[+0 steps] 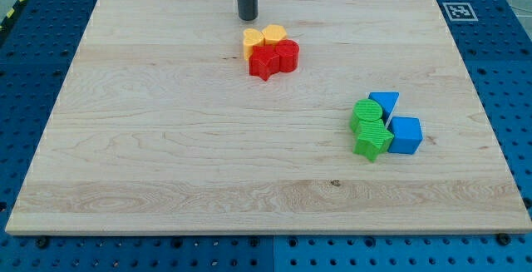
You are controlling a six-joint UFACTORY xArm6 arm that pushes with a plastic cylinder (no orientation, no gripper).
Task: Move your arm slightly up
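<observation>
readable text: none | sign: black-and-white square fiducial marker [456,10] | on: blue perforated surface beside the wooden board [166,139], top right corner of view

The dark rod stands upright over the far part of the wooden board [166,180], a little left of centre, and my tip [248,18] rests on the wood there. It sits just beyond the nearest cluster, apart from the orange block [253,42] and the yellow block [274,34], with the red star-shaped block [264,62] and the red cylinder [288,56] on their near side. The green and blue blocks lie well away, to the right and nearer.
</observation>
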